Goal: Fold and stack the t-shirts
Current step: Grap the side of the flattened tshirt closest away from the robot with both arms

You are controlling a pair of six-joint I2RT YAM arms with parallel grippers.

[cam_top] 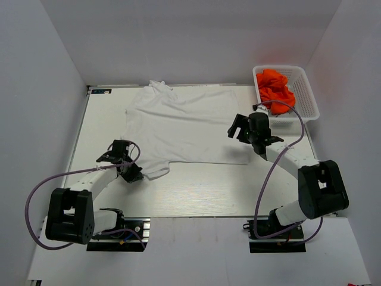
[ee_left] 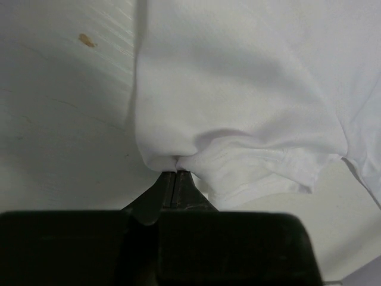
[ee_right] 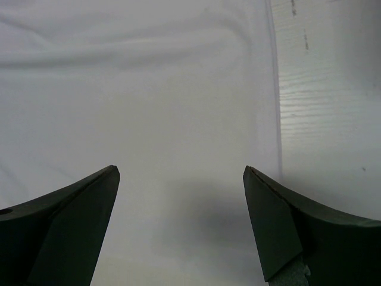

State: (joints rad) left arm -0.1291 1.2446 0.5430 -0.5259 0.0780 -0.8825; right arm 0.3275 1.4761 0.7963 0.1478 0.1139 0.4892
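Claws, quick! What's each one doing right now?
Left claw: closed, pinching an edge of the white t-shirt.
Right claw: open, holding nothing, over that shirt.

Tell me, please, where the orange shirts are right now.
In the top view, the orange shirts lie bunched in the white basket at the far right corner of the table, just beyond the right pincer.

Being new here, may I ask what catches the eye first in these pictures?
The white t-shirt lies spread wide in the middle, its near left corner pinched by the shut left gripper. The right gripper hangs open over the shirt's right edge, and bright orange t-shirts lie in the white basket at the far right.
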